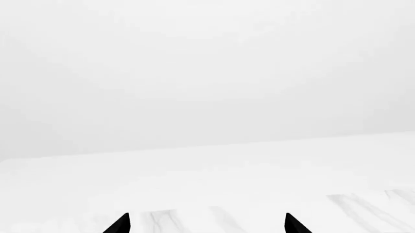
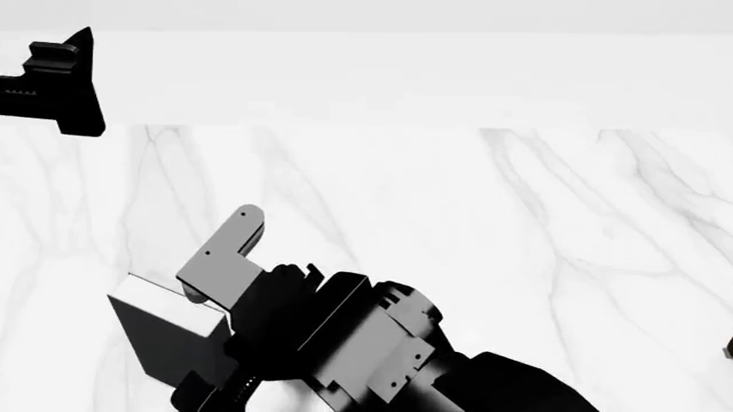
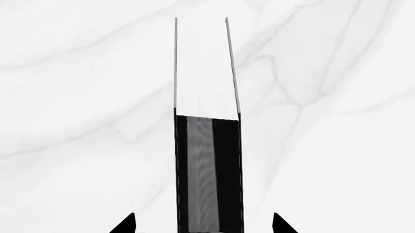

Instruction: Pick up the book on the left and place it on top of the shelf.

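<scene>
Reaches the right gripper [image 3: 204, 224] across to the near left of the white veined marble tabletop [image 2: 481, 223]. Straddles the black-covered rectangular book with white page edges [image 3: 207, 170], apparently standing on edge there, probably to offer both covers to the fingers. Shows 2 black fingertips spread wide with a gap on each side of the book, so not clamped yet. Holds the left gripper [image 1: 207, 225] at the far left, parted and empty, likely to stay clear of the crossing arm. Shows no shelf in any view. Calls next for closing squarely on the covers.
</scene>
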Robot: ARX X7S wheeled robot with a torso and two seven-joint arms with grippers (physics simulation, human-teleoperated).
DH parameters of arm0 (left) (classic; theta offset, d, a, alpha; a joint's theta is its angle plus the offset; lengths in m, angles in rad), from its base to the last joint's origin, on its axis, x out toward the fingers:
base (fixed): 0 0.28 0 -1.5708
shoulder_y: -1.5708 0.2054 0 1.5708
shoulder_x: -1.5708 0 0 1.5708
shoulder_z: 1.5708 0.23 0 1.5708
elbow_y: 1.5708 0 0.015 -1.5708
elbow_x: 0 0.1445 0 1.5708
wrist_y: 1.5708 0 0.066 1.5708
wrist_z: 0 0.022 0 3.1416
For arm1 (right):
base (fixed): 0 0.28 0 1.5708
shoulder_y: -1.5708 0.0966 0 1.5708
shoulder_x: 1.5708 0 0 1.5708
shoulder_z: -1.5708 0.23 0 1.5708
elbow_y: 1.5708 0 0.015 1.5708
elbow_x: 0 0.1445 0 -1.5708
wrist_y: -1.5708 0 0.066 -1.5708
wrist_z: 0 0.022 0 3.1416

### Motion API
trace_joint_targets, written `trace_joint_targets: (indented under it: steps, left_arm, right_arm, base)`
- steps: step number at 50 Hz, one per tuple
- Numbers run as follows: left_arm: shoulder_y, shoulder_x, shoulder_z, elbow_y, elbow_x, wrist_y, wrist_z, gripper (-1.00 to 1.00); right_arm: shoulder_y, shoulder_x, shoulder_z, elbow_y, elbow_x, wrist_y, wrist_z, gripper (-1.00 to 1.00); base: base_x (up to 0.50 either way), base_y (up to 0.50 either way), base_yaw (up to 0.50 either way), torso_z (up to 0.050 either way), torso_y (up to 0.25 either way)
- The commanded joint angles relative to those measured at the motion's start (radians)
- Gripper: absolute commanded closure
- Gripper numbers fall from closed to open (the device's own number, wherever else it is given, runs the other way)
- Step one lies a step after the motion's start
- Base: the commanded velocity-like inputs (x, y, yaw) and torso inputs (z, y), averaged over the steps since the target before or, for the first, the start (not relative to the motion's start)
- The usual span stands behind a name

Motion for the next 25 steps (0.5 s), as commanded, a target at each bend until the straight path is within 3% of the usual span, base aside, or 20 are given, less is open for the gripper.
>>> trace_joint_targets:
  steps: [1, 7, 8, 25]
  left_arm:
    - [0.006, -0.002, 0.003, -0.003, -0.006, 0.011, 0.004, -1.0]
    - [0.006, -0.004, 0.003, -0.002, -0.008, 0.011, 0.001, -1.0]
    - [0.007, -0.004, 0.003, -0.002, -0.008, 0.011, 0.001, -1.0]
    - [0.01, -0.005, -0.009, 0.004, -0.022, 0.007, -0.004, -1.0]
  right_arm:
    - [0.008, 0.0, 0.001, 0.001, -0.003, -0.02, -0.002, -1.0]
    - [0.015, 0.0, 0.002, -0.001, 0.002, -0.043, -0.001, -1.0]
    - [0.012, 0.0, 0.004, -0.002, 0.0, -0.06, 0.004, 1.0]
    - [0.01, 0.0, 0.0, -0.001, 0.017, -0.076, 0.014, 1.0]
  base:
    - [0.0, 0.0, 0.0, 0.0, 0.0]
    - [0.0, 0.0, 0.0, 0.0, 0.0]
    - [0.0, 0.0, 0.0, 0.0, 0.0]
    - [0.0, 0.0, 0.0, 0.0, 0.0]
